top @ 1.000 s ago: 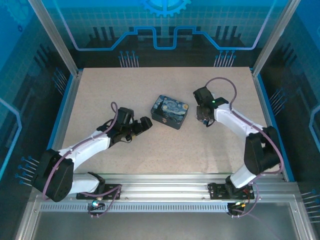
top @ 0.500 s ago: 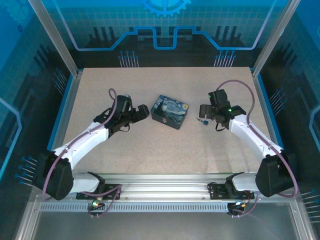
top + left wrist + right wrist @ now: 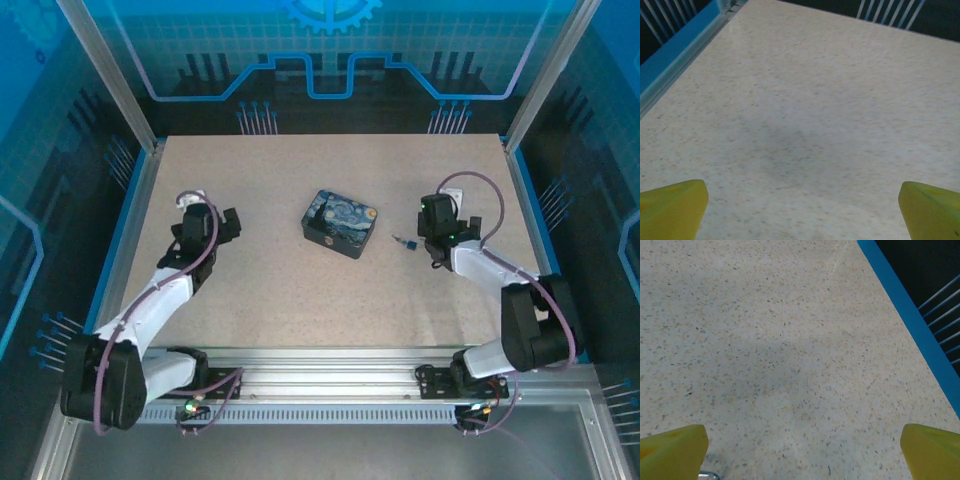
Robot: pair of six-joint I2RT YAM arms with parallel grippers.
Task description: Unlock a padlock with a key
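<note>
The key (image 3: 405, 243), a tiny bluish-grey piece, lies flat on the speckled table right of the tin. My right gripper (image 3: 440, 212) is just right of it, apart from it. In the right wrist view its yellow fingertips (image 3: 672, 450) stand wide apart around my right gripper (image 3: 802, 452), open over bare table. A bit of metal ring (image 3: 708, 475) peeks in at the bottom left edge. My left gripper (image 3: 208, 218) sits far left and is open over bare table in its wrist view (image 3: 802, 212). The padlock is at the key.
A rectangular blue painted tin (image 3: 340, 224) sits mid-table between the arms. The blue table rim (image 3: 680, 55) runs close on the left arm's left side, and the rim (image 3: 912, 320) runs on the right arm's right side.
My right gripper opened and drew back to the right, leaving the key lying on the table. My left arm swung left, away from the tin, staying open.
</note>
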